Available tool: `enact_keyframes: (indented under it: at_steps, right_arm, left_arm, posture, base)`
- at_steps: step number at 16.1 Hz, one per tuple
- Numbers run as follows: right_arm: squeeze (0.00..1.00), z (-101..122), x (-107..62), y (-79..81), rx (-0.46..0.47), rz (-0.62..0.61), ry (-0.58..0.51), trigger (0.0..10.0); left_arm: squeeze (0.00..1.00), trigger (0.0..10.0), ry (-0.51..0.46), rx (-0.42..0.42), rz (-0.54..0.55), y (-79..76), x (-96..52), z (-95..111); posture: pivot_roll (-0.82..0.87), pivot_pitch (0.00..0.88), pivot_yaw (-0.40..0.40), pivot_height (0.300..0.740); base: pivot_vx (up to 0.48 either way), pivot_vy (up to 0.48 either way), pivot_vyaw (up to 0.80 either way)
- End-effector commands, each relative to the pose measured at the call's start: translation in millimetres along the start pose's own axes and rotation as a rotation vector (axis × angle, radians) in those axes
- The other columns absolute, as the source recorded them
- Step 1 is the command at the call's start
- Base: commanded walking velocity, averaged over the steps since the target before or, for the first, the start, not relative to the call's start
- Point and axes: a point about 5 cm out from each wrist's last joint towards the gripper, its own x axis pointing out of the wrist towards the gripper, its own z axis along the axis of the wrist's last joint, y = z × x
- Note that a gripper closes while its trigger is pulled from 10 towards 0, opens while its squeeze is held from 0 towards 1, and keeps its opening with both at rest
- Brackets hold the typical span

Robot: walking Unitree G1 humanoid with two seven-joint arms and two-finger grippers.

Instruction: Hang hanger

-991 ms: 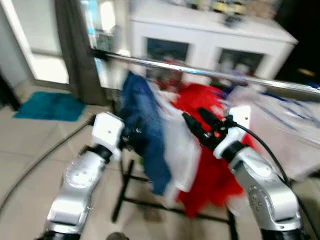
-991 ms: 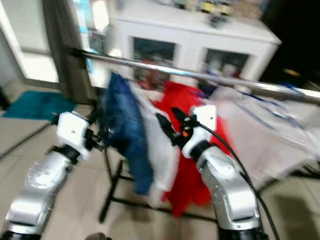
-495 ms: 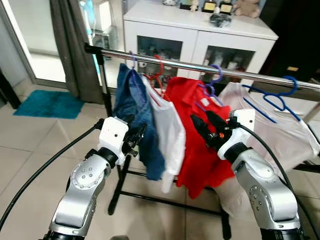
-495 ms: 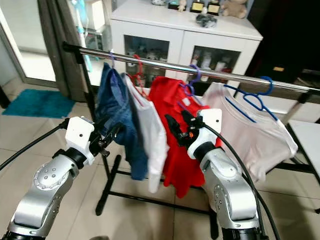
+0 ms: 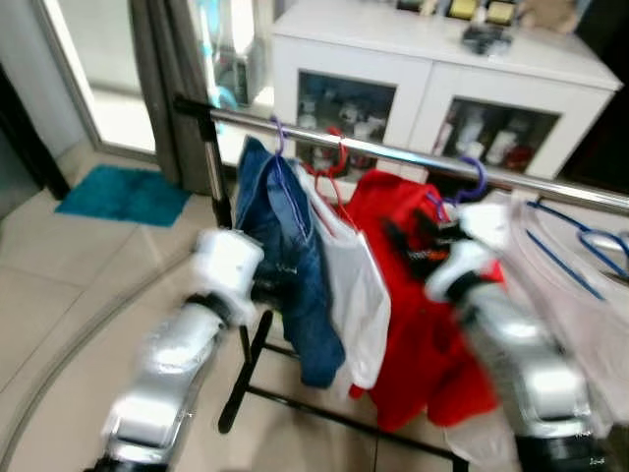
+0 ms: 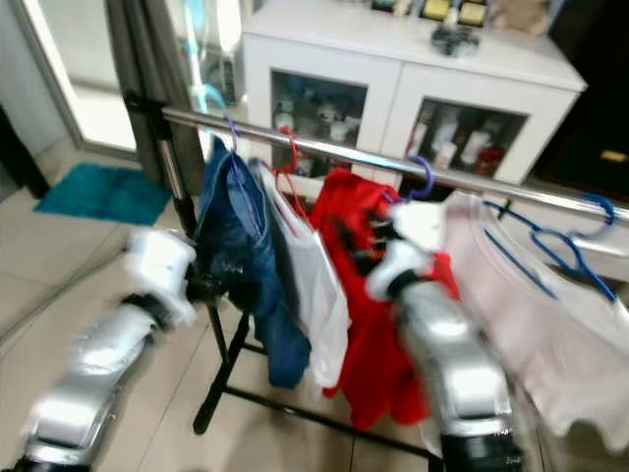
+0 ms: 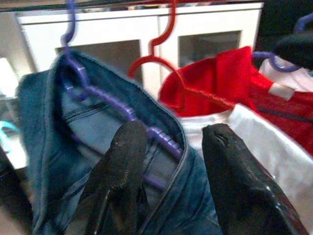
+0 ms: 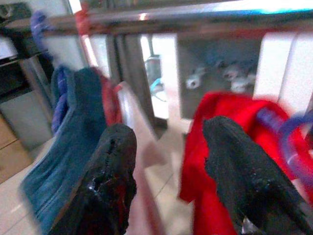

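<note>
So my left end effector (image 7: pixel 168 147) has its fingers spread, empty, right in front of the purple plastic hanger (image 7: pixel 105 100) carrying the blue denim garment (image 5: pixel 285 265). It's already hooked near the left end of the chrome rail (image 6: pixel 324 150), sloping across my fingers. My right end effector (image 8: pixel 168 161), also spread, is over by the red shirt (image 5: pixel 423 324), so left's nearer.

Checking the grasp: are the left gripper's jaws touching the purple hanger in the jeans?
Cannot tell. In the left wrist view the open left gripper straddles the purple hanger, but overlap hides any contact.

Bright daylight from the window (image 5: pixel 108 69) (arms motion-blurred), wrist views soft.
</note>
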Motion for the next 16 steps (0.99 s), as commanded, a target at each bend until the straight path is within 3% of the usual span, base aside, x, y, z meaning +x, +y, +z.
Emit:
enact_keyframes:
  at_steps: [1, 2, 3, 5, 7, 11, 13, 14, 16]
  right_arm:
    - [0.00, 9, 3.6, 8.5, 0.004, 0.041, -0.031, 10.0]
    - [0.37, 15, 6.4, 8.2, 0.013, 0.051, -0.034, 10.0]
    - [1.00, 17, 8.5, 8.4, 0.027, 0.063, -0.023, 10.0]
    - [1.00, 19, 21.8, 9.1, -0.019, 0.088, 0.076, 10.0]
    - [1.00, 17, 38.0, 9.1, 0.020, 0.061, 0.123, 10.0]
    - [1.00, 21, 72.3, 21.0, 0.074, 0.145, 0.200, 10.0]
    - [1.00, 21, 80.6, 21.7, 0.064, 0.141, 0.213, 10.0]
    - [0.00, 21, 89.0, 23.5, 0.082, 0.143, 0.214, 10.0]
    - [0.00, 19, 94.1, 24.5, 0.073, 0.145, 0.227, 10.0]
  left_arm:
    - [0.00, 10.0, -0.008, 0.011, 0.003, 5.3, -4.8, 1]
    - [0.00, 10.0, -0.034, -0.003, -0.035, 4.7, -8.7, 4]
    - [0.00, 10.0, -0.045, -0.010, -0.059, 4.2, -10.7, 6]
    - [0.00, 10.0, -0.027, -0.013, -0.136, 5.9, -17.4, 6]
    - [0.00, 10.0, -0.013, -0.010, -0.185, 7.6, -21.2, 6]
    - [0.00, 10.0, 0.034, 0.008, -0.282, 3.5, -26.4, 5]
    - [0.00, 10.0, 0.040, 0.013, -0.283, 4.1, -27.1, 4]
    - [0.00, 10.0, 0.054, 0.021, -0.283, 4.2, -27.9, 2]
    - [0.00, 10.0, 0.060, 0.021, -0.286, 4.2, -28.7, 1]
  posture:
    - [0.13, 0.000, -0.061, 0.740]
    - [0.13, 0.000, -0.065, 0.740]
    - [0.13, 0.000, -0.065, 0.740]
    - [0.12, 0.000, -0.063, 0.740]
    - [0.12, 0.000, -0.058, 0.740]
    - [0.12, 0.000, -0.059, 0.740]
    - [0.12, 0.000, -0.060, 0.740]
    - [0.13, 0.000, -0.066, 0.740]
    - [0.13, 0.000, -0.068, 0.740]
  base:
    - [0.000, 0.000, 0.00]
    - [0.000, 0.000, 0.00]
    - [0.000, 0.000, 0.00]
    - [0.000, 0.000, 0.00]
    - [0.000, 0.000, 0.00]
    - [0.000, 0.000, 0.00]
    - [0.000, 0.000, 0.00]
    - [0.000, 0.000, 0.00]
    - [0.000, 0.000, 0.00]
